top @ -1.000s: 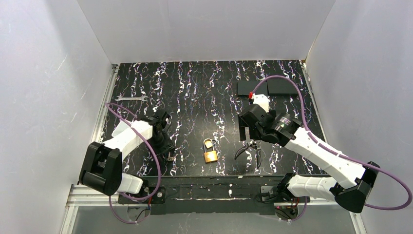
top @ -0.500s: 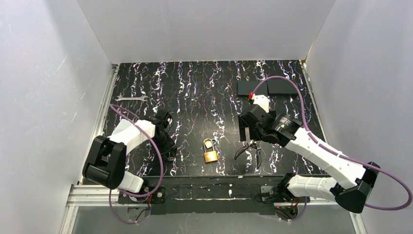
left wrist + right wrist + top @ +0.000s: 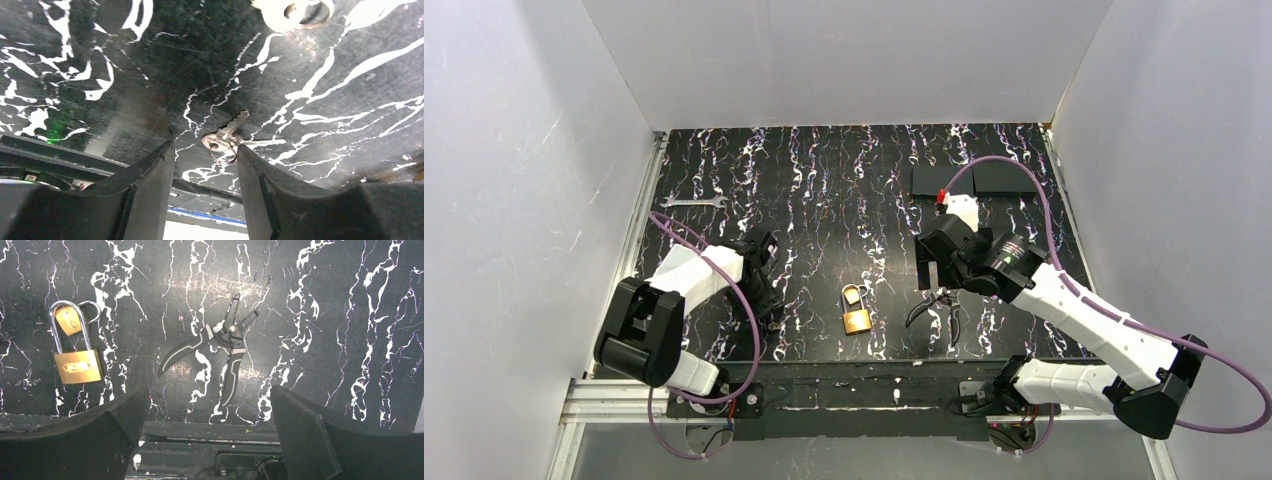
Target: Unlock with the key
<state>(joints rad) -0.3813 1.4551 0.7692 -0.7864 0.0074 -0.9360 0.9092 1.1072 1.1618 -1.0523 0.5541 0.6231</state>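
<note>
At the near left of the table, the left gripper hangs low, jaws narrowly parted, with the key lying flat on its ring just beyond the fingertips. To the right, the right gripper spreads wide above the pliers, beside a brass padlock.

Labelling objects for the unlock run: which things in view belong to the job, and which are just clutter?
In the job:
key, lying on the table below the open left gripper
brass padlocks, small one hooked on the big one's shackle

Lying about:
pliers
wrench
black pads
</note>
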